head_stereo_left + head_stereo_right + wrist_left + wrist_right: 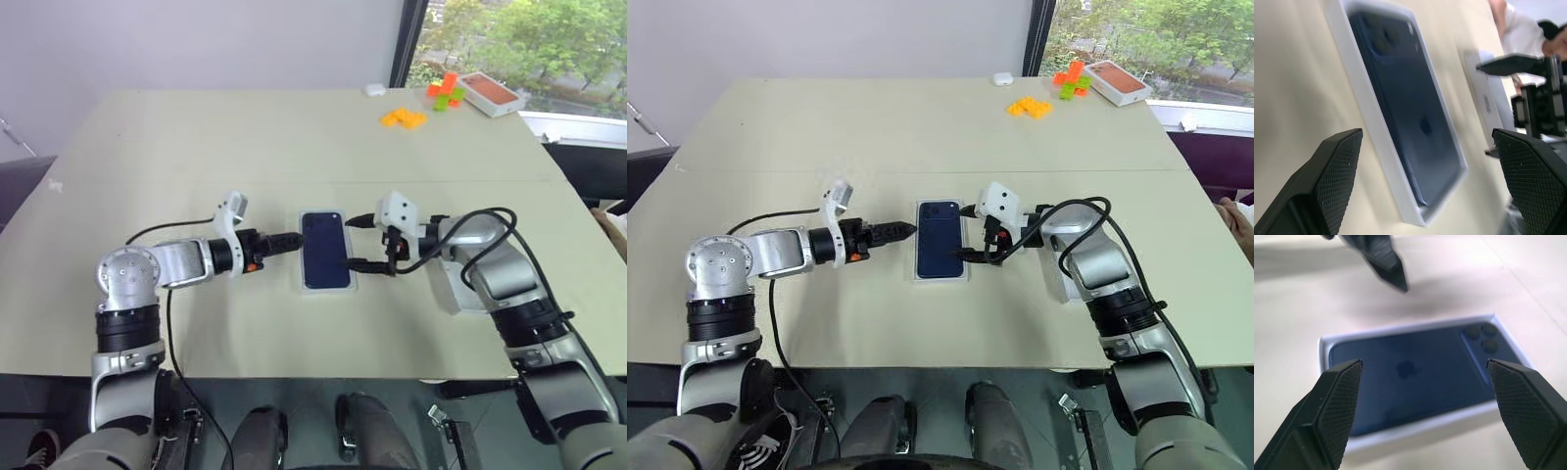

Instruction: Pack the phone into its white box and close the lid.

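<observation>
Phone (326,251) lies between both open pincers.

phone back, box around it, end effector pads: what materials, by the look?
Phone back: probably matte glass or coated metal, dark navy, with a soft sheen and a faint logo. White box: likely smooth cardboard, thin flat rim, matte white. Fingertips of the right end effector: black, cross-hatched texture, probably rubber or moulded plastic; the look leaves it open.

Phone itself (1410,382), not the lid.

Dark navy-blue phone (326,251) lies in the white box (306,288) on a pale beige table (196,147).
</observation>
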Tool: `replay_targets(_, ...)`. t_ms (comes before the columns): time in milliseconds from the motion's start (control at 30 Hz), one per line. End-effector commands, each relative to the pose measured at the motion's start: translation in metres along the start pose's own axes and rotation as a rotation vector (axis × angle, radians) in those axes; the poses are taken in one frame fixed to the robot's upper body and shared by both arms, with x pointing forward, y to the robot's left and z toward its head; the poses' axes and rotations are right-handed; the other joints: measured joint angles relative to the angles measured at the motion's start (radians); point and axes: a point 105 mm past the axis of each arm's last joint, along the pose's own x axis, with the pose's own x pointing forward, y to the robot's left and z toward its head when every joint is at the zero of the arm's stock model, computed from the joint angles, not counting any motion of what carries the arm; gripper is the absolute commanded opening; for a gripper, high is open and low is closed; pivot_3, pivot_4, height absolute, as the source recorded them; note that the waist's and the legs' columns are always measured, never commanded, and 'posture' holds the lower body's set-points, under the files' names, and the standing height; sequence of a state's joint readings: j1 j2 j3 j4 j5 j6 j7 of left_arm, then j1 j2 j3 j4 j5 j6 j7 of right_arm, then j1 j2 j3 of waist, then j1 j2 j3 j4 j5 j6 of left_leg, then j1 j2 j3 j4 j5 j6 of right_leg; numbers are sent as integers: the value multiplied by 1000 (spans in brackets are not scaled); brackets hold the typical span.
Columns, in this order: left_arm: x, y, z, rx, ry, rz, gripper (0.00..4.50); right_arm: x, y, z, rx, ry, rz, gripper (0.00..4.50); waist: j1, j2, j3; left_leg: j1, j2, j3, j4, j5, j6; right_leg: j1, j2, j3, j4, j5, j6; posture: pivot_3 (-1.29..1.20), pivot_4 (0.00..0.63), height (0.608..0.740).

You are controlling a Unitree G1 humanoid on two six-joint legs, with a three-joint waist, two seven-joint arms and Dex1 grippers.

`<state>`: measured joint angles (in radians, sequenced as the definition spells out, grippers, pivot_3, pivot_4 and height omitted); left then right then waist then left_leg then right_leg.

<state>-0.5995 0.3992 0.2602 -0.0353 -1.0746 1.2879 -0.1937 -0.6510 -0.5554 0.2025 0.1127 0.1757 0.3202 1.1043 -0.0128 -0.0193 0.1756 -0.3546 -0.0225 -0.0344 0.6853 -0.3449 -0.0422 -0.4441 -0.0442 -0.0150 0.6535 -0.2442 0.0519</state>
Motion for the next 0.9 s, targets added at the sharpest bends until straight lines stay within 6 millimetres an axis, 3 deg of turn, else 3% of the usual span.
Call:
replay_targets(33, -18, -12, 34, 275, -175, -26, 4458, -1, -8, 15, -20, -51, -35, 4277, 0, 0, 0, 0, 0, 0, 0, 0, 0, 0, 0, 0, 0, 0, 0, 0, 150, 740)
replay_targets(133, -28, -8, 39, 363, -193, -32, 4458, -2, -13, 19, -8, -75, -60, 4277, 0, 1, 0, 0, 0, 0, -1, 0, 0, 0, 0, 0, -1, 0, 0, 0, 150, 740)
replay_targets(300, -40, 2, 30, 539, -138, -34, 4458, -1, -29, 25, 75, -101, -138, 4277, -2, 1, 0, -1, 0, 0, -1, 0, 1, 0, 0, 0, -2, 0, 0, 0, 150, 740)
replay_targets(400, -50, 3, 30, 500, -172, -86, 4458, 2, -27, 22, 127, -94, -148, 4277, 0, 1, 0, -1, 1, 0, -1, 0, 2, 0, 0, 0, -2, 0, 0, 0, 150, 740)
replay_targets(533, -57, 9, 25, 637, -191, -63, 4458, 5, -18, 20, 128, -74, -142, 4277, 0, 1, 0, -2, 1, 0, -1, -1, 4, 0, 0, 0, -4, 0, 0, 0, 150, 740)
replay_targets(700, -71, 12, 5, 718, -150, -110, 4458, -3, -25, 18, 200, -23, -227, 4277, -2, 1, 0, -2, 1, 1, -1, -2, 6, 0, -1, 1, -4, 0, 0, 0, 150, 740)
replay_targets(900, -75, 12, 7, 784, -251, -134, 4458, -16, -30, 5, 242, 79, -305, 4277, 3, 1, 0, -2, 1, 1, -1, -5, 11, 0, -1, 0, -4, 0, 0, 0, 150, 740)
